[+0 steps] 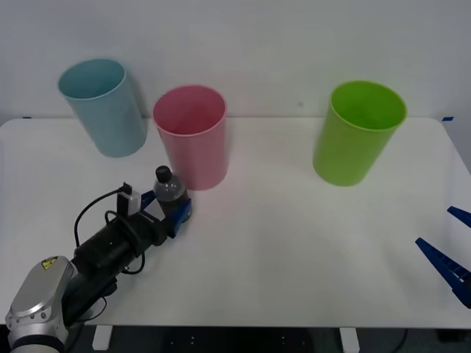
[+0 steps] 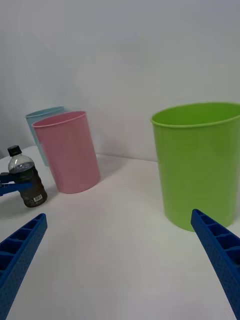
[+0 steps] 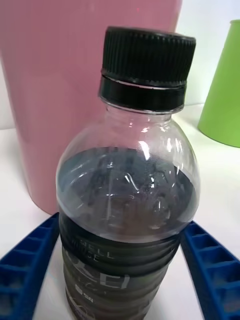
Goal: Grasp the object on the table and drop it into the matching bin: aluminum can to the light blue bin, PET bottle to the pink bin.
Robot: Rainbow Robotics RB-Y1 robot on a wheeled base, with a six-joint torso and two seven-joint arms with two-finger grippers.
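White wall behind, white table [image 1: 294,250] in front of you, three bins standing along the far side: blue bin [image 1: 103,107] at far left, pink bin [image 1: 193,136] just right of it, and a green bin [image 1: 358,132] well off to the right. Your bottle [image 1: 170,193] stands upright on the table just in front of the pink bin, toward its left side, black cap [image 3: 146,62] on and dark liquid filling it up to the shoulder. Your left gripper [image 1: 168,208] has reached in low from the near-left corner, and its blue fingers [image 3: 27,265] sit on either side of the bottle's labelled lower body. From the left wrist camera the fingers look right up against the label on both sides, but they're still closing on the bottle, not yet clamped, and the bottle's base is on the table or very close to it, can't tell which. The right wrist camera shows the same thing from the side: bottle [image 2: 28,177] upright with a blue finger [image 2: 12,186] across its middle, pink bin [image 2: 67,152] close behind it, blue bin [image 2: 42,125] peeking out behind that. Your right gripper [image 1: 450,254] is parked at the right edge of the table, nowhere near anything, fingers [image 2: 220,250] spread wide apart and holding nothing, with the green bin [image 2: 197,162] standing near it.
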